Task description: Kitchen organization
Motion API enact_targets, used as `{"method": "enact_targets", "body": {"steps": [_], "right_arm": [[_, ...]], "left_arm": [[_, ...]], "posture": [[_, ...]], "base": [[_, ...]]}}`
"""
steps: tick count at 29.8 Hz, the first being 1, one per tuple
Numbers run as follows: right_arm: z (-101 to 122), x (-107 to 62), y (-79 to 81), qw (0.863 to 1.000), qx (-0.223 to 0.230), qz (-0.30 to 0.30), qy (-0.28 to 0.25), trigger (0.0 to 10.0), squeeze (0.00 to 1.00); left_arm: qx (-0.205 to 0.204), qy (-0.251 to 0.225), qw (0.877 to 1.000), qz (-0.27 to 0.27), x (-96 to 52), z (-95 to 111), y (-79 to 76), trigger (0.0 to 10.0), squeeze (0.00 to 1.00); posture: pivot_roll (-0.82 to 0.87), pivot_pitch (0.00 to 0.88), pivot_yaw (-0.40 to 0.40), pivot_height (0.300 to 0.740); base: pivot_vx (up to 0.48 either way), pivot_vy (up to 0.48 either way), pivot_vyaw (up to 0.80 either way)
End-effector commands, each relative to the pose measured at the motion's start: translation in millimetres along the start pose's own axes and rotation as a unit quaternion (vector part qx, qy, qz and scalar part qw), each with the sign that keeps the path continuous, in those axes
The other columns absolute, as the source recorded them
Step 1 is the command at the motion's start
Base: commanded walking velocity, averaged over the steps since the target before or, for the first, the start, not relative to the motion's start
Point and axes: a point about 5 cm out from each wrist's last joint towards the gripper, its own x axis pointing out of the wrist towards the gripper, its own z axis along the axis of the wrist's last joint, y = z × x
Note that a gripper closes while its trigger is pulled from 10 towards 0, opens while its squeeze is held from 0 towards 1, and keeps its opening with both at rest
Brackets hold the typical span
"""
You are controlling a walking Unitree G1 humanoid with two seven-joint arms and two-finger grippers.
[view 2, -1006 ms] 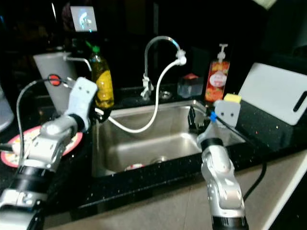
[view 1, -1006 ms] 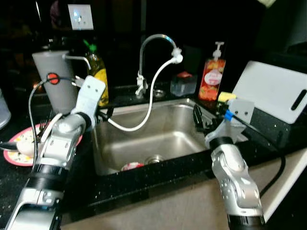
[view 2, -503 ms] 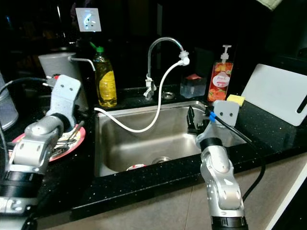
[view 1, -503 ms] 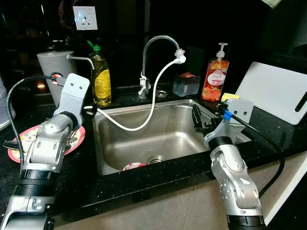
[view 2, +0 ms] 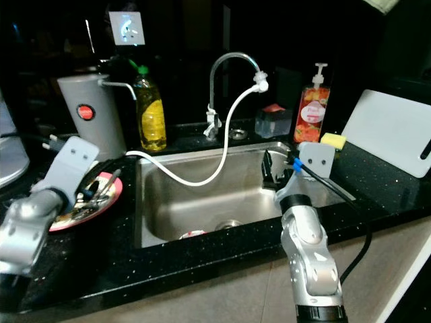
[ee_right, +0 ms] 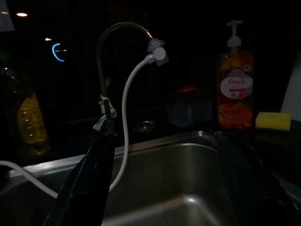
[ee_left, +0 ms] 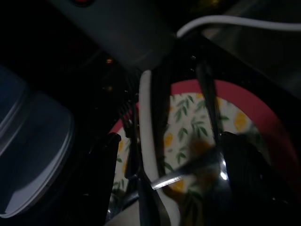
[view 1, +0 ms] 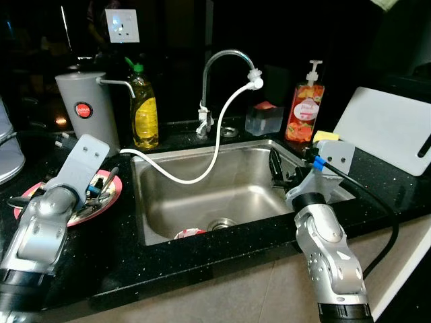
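Note:
A pink-rimmed plate (view 1: 115,193) with a leaf pattern lies on the black counter left of the sink, holding a fork (ee_left: 129,122), a white handle (ee_left: 146,122) and other cutlery. My left gripper (view 1: 101,190) hovers low over this plate, open, its fingers (ee_left: 104,155) straddling the cutlery without holding any. At the sink's right rim my right gripper (view 1: 279,168) is open and holds nothing, pointing across the steel sink (view 1: 229,192) toward the faucet (ee_right: 106,52).
A white hose (view 1: 202,168) runs from the faucet tip across the sink to the left counter. A small red-and-white item (view 1: 186,233) lies near the drain. Behind stand a grey canister (view 1: 84,111), a yellow dish soap bottle (view 1: 144,111), a peach pump bottle (view 1: 304,111), a sponge (view 1: 324,135) and a white cutting board (view 1: 387,121).
My left gripper has come down and leftward from beside the grey canister to just over the plate. The head camera has shifted a little. The right arm stays where it was.

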Motion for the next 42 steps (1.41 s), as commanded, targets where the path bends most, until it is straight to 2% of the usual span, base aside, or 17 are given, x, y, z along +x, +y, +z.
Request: {"method": "enact_targets", "body": {"steps": [1, 6, 9, 11, 17, 20, 24, 31, 34, 36, 42], "right_arm": [[-1.8, -0.8, 1.6, 1.0, 0.003, 0.004, 0.007, 10.0, 0.0], [-2.7, -1.0, 1.5, 1.0, 0.003, 0.005, 0.009, 10.0, 0.0], [-3.4, -0.8, 2.1, 1.0, 0.004, 0.006, 0.01, 10.0, 0.0], [-3.6, -0.7, 2.3, 1.0, 0.005, 0.006, 0.01, 10.0, 0.0], [-5.0, -1.7, 1.5, 1.0, 0.004, 0.005, 0.013, 10.0, 0.0], [-5.2, -1.8, 1.6, 1.0, 0.004, 0.005, 0.013, 10.0, 0.0], [-5.4, -1.4, 2.1, 1.0, 0.006, 0.006, 0.013, 10.0, 0.0], [-5.4, -0.7, 2.8, 1.0, 0.007, 0.006, 0.012, 10.0, 0.0], [-5.0, -0.1, 3.4, 1.0, 0.007, 0.007, 0.011, 10.0, 0.0], [-4.4, -0.2, 3.0, 1.0, 0.006, 0.006, 0.011, 10.0, 0.0], [-3.3, -1.1, 0.6, 1.0, 0.004, 0.002, 0.01, 10.0, 0.0]], "left_arm": [[0.027, 0.002, 1.0, -0.012, -7.3, 2.2, 4.8, 10.0, 0.0], [0.041, 0.005, 0.999, -0.014, -13.6, 2.5, 14.4, 10.0, 0.0], [0.045, 0.012, 0.998, -0.05, -21.0, 1.0, 14.4, 10.0, 0.0], [0.066, 0.02, 0.994, -0.09, -28.6, -2.9, 12.7, 10.0, 0.0], [0.055, 0.034, 0.992, -0.111, -35.9, -7.8, 17.9, 10.0, 0.0], [0.073, 0.041, 0.99, -0.116, -37.8, -11.6, 21.1, 10.0, 0.0], [0.076, 0.055, 0.991, -0.1, -35.6, -18.1, 33.6, 10.0, 0.0], [0.081, 0.064, 0.989, -0.105, -30.8, -22.5, 38.7, 10.0, 0.0], [0.045, 0.063, 0.989, -0.127, -20.5, -28.3, 38.9, 10.0, 0.0], [0.036, 0.067, 0.988, -0.132, -16.8, -33.2, 39.1, 10.0, 0.0], [0.042, 0.082, 0.987, -0.132, -15.0, -41.2, 39.9, 10.0, 0.0]], "posture": [[-0.05, 0.0, 0.016, 0.74], [-0.03, 0.0, 0.013, 0.74], [-0.03, 0.0, 0.013, 0.74], [-0.03, 0.0, 0.014, 0.74], [-0.02, 0.0, 0.016, 0.74], [-0.02, 0.0, 0.016, 0.74], [-0.02, 0.0, 0.014, 0.74], [-0.02, 0.0, 0.008, 0.74], [-0.02, 0.0, 0.006, 0.74], [-0.03, 0.0, 0.009, 0.74], [-0.03, 0.0, 0.009, 0.74]], "base": [[0.0, 0.0, 0.0], [0.0, 0.0, 0.0], [0.0, 0.0, 0.0], [0.0, 0.0, 0.0], [0.0, 0.0, 0.0], [0.0, 0.0, 0.0], [0.0, 0.0, 0.0], [0.0, 0.0, 0.0], [0.0, 0.0, 0.0], [0.0, 0.0, 0.0], [0.0, 0.0, 0.0]]}}
